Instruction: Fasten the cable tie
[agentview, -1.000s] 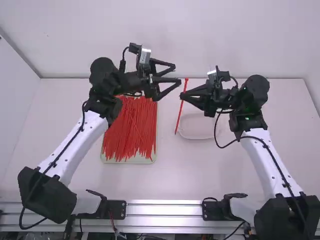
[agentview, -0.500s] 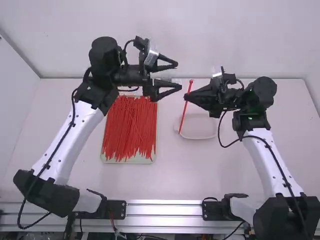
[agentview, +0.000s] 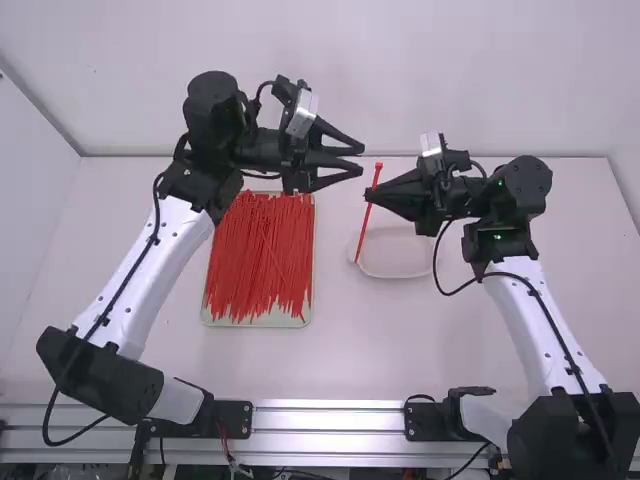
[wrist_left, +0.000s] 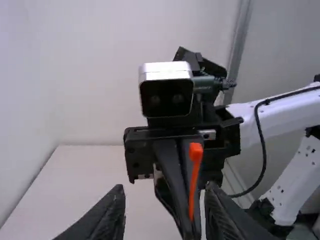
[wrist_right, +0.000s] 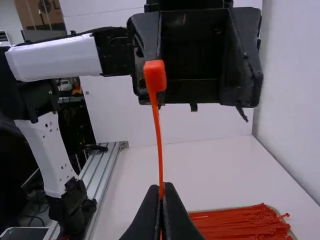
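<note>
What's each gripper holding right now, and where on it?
The right gripper pinches one red cable tie on its strap, nearer the head than the tail. The left gripper is open, holding nothing.

White links (agentview: 150, 280), black joints (agentview: 212, 100), looping black cables (agentview: 436, 272), silver wrist cameras (agentview: 300, 108), green lights (agentview: 492, 237) right arm

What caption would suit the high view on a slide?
Right end effector holds a red cable tie facing the open left end effector, beside a tray of red ties.
</note>
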